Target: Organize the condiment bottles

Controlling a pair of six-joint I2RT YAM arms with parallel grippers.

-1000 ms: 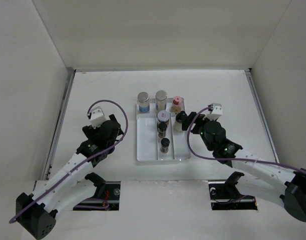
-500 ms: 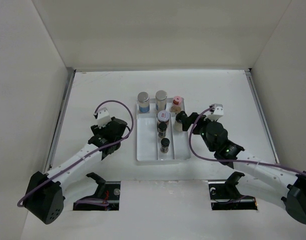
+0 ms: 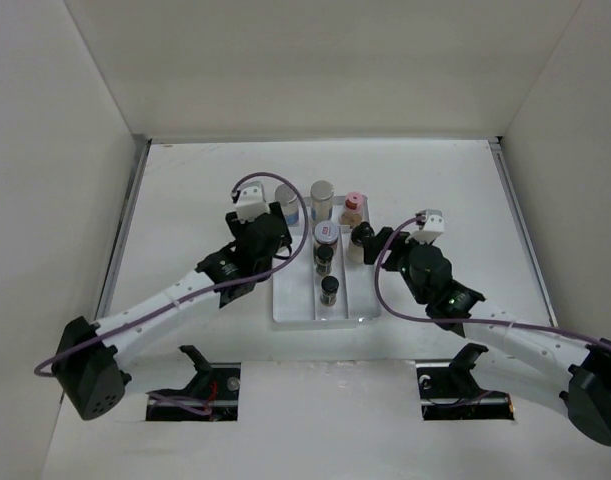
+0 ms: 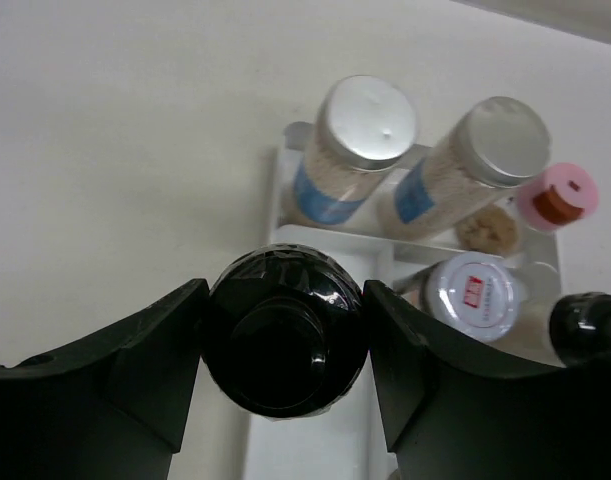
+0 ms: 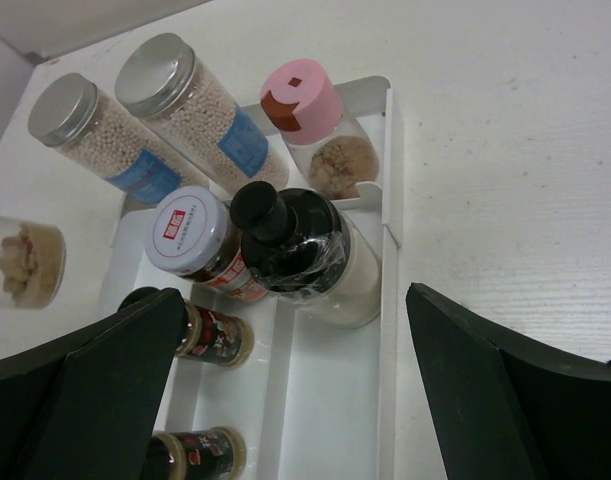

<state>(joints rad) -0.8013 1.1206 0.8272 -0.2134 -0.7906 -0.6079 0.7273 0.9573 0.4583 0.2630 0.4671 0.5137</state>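
The left pincer (image 4: 285, 345) was closed on a black-capped bottle (image 4: 283, 325), held over the left side of the white tray (image 3: 285, 312) at the tabletop's centre. The right pincer (image 5: 295, 330) stood wide open, facing a dark-topped bottle (image 5: 295, 245) in the tray's right compartment. Two silver-capped jars (image 4: 365, 120) (image 4: 503, 140) stood at the tray's far end.

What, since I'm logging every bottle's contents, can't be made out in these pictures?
- Left wrist view: the black-capped bottle in the left claw shows only its cap; body and contents hidden beneath it.
- Top view: that grip is hidden under the left wrist.
- Right wrist view: a beige-filled jar is cut off by the left edge, cap unseen.
- Left wrist view: print on the white cap is too small to read.
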